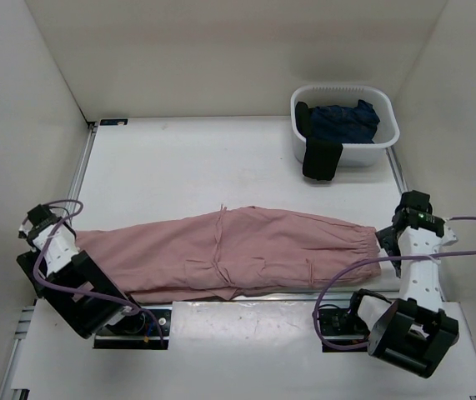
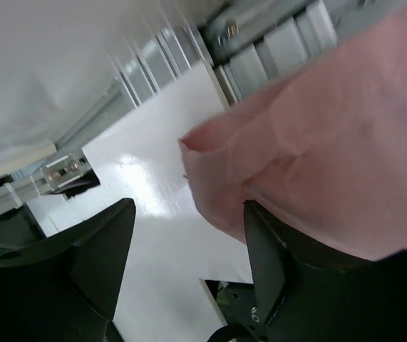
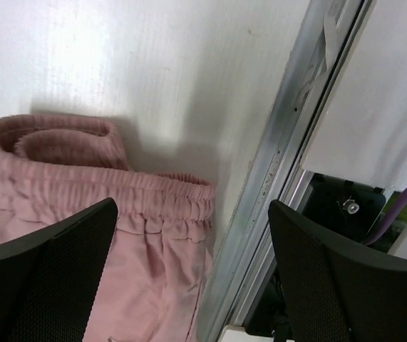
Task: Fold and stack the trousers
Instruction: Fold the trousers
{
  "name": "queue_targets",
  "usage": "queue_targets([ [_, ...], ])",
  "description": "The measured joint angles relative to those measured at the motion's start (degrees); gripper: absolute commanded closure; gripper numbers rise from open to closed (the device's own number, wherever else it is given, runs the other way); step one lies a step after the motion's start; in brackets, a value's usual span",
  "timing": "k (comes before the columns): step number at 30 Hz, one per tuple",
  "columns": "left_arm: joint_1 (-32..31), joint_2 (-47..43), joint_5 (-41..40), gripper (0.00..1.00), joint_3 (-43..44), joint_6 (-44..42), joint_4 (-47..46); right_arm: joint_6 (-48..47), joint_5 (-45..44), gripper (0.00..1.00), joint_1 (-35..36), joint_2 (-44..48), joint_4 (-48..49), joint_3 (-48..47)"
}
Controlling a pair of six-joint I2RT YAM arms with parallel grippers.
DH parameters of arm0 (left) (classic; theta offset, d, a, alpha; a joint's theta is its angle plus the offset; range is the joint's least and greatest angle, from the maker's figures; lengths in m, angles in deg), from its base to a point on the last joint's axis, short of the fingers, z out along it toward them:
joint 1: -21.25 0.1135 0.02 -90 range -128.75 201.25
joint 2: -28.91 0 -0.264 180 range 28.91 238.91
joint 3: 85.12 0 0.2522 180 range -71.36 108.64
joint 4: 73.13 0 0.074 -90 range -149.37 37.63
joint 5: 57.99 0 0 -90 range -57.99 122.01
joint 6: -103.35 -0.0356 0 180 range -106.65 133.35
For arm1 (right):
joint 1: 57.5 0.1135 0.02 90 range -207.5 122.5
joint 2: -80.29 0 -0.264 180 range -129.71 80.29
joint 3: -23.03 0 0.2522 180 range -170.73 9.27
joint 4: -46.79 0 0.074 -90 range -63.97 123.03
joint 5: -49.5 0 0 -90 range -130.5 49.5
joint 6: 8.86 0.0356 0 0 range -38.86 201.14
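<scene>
Left fingers point(image 2: 96, 256) and right fingers point(image 3: 46, 263) are standing released at the ends of the dusty-pink thin-fabric trousers point(image 1: 246, 246); I should be pinching both corners evenly.

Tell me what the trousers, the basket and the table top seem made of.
The trousers look like thin, soft matte cloth: they crease and gather. The basket is probably white plastic, given its ribbed moulded rim. The table top is a smooth, glossy white panel showing glare; core unclear.
</scene>
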State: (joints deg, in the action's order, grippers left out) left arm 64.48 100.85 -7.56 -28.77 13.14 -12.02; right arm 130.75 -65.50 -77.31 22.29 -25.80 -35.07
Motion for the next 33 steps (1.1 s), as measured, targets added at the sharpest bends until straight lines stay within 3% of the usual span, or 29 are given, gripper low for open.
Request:
queue_targets([
  [2, 0.0, 0.4, -0.2, 0.25, 2.6, -0.1, 0.6, -1.7, -0.3, 0.09, 0.4, -0.4, 0.1, -2.0],
  [4, -0.7, 1.0, -0.5, 0.25, 7.3, 0.0, 1.3, -3.7, -0.4, 0.15, 2.1, -1.1, 1.0, -5.2],
  [6, -3.0, 1.5, -0.3, 0.25, 13.9, 0.0, 2.5, -5.5, -1.5, 0.18, 6.9, -2.1, 2.2, -9.4],
  [9, -7.8, 1.7, 1.2, 0.26, 21.1, 0.0, 3.9, -6.7, -4.3, 0.33, 18.2, -4.1, 3.7, -13.8],
  [10, -9.5, 1.7, 1.5, 0.26, 21.7, 0.1, 4.3, -6.6, -5.0, 0.45, 22.2, -5.0, 4.0, -14.6],
  [13, -14.2, 1.9, 2.8, 0.29, 18.0, 0.1, 5.7, -4.9, -5.0, 0.67, 31.3, -7.6, 5.0, -13.8],
  [14, -15.8, 2.1, 3.3, 0.31, 14.9, 0.2, 5.6, -4.0, -4.0, 0.79, 32.5, -8.3, 5.9, -12.1],
  [17, -19.8, 5.1, 4.0, 0.35, 4.0, 0.1, 5.4, -1.5, 2.7, 0.92, 31.6, -10.1, 9.8, -2.2],
  [20, -22.3, 9.5, 4.3, 0.38, -3.1, 0.0, 4.2, 0.7, 9.6, 0.99, 25.7, -13.9, 13.0, 7.1],
  [24, -26.0, 14.7, 4.4, 0.41, -1.0, 0.0, 1.9, 1.8, 14.3, 1.00, 19.0, -16.3, 15.5, 8.2],
  [31, -38.4, 26.2, 4.1, 0.41, 14.7, 0.0, -3.0, -3.3, 12.9, 1.00, 14.7, -29.3, 20.9, -3.7],
  [32, -39.4, 27.8, 4.1, 0.41, 16.8, 0.0, -3.5, -4.6, 12.5, 0.99, 14.3, -30.9, 21.8, -6.4],
  [33, -40.2, 29.3, 4.0, 0.41, 18.6, 0.0, -3.8, -6.0, 12.3, 0.91, 13.8, -32.2, 22.6, -9.1],
])
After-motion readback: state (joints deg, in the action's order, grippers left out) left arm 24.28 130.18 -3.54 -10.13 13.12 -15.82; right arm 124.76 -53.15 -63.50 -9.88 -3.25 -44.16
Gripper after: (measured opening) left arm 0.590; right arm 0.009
